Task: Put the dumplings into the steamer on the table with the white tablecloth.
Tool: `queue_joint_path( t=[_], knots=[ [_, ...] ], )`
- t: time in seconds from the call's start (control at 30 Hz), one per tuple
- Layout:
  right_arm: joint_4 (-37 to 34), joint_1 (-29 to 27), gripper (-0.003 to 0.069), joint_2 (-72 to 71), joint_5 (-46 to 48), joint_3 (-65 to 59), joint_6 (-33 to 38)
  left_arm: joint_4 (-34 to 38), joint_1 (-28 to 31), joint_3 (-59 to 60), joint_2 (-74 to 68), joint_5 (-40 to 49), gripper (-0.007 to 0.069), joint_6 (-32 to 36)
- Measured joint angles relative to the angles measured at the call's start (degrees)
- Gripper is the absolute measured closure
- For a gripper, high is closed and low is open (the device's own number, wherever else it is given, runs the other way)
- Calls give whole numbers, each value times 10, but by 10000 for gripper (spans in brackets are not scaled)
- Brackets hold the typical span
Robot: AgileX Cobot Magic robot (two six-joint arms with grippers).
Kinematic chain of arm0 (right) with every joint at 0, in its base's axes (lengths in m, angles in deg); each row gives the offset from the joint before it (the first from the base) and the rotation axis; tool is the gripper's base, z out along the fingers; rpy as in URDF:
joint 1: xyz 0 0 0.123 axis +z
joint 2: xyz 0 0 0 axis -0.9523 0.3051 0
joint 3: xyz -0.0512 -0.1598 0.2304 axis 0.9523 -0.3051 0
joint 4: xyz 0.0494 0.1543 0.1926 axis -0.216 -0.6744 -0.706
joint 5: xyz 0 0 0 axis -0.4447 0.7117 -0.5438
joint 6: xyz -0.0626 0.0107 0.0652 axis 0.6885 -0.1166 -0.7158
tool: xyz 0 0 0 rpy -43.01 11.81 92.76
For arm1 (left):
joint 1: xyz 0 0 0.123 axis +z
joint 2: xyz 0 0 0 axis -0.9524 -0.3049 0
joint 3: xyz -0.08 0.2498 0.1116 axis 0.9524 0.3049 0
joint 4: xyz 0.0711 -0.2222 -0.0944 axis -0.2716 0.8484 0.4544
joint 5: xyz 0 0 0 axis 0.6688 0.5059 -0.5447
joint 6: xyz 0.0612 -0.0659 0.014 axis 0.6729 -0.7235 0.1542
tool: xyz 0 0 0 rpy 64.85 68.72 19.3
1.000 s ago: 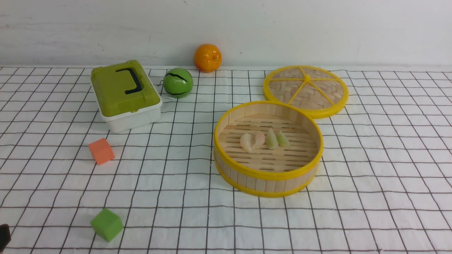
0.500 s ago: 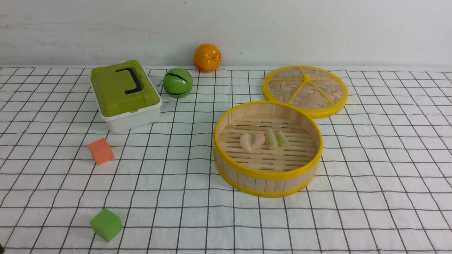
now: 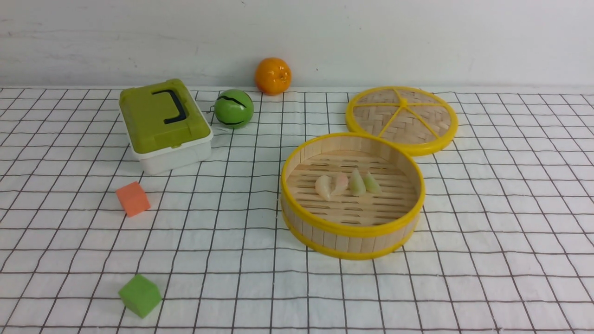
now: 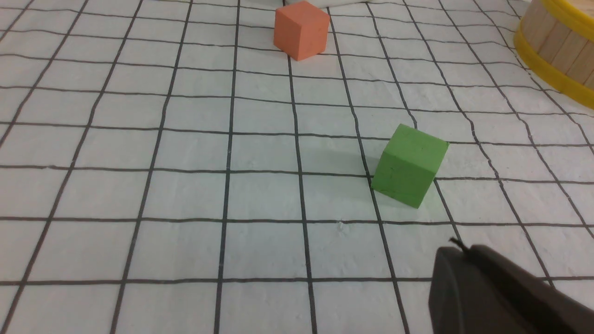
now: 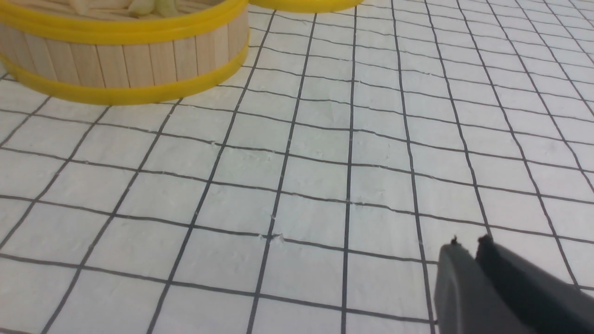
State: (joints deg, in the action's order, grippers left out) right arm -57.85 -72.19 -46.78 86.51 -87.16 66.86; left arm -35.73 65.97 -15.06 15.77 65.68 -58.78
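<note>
The steamer [image 3: 352, 241] stands right of centre on the white tablecloth [image 3: 487, 260]. Four dumplings lie side by side on its slatted floor: two pinkish-white ones [image 3: 330, 185] and two yellow-green ones [image 3: 364, 183]. Neither gripper shows in the front view. In the left wrist view my left gripper [image 4: 459, 248] is shut and empty, low over the cloth beside the green cube, with the steamer's wall [image 4: 557, 46] far off. In the right wrist view my right gripper [image 5: 468, 243] is shut and empty over bare cloth, well short of the steamer [image 5: 125, 60], whose dumplings' tops [image 5: 148, 5] just show.
The woven yellow-rimmed lid [image 3: 401, 118] lies behind the steamer. A green-lidded white box [image 3: 163, 123], a green ball [image 3: 234, 108] and an orange [image 3: 273, 75] stand at the back. An orange cube [image 3: 133, 198] and a green cube [image 3: 140, 295] lie at the left.
The dark tip of my left gripper at the front view's lower left corner has drawn back out of that view. Nothing on the table has moved.
</note>
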Motion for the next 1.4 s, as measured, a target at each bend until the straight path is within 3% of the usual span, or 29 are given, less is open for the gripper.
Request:
queue_joint_path(
  t=[1.4],
  knots=[
    [0,0,546,0,0,0,0,0,0,0,0,0,636,3]
  ],
)
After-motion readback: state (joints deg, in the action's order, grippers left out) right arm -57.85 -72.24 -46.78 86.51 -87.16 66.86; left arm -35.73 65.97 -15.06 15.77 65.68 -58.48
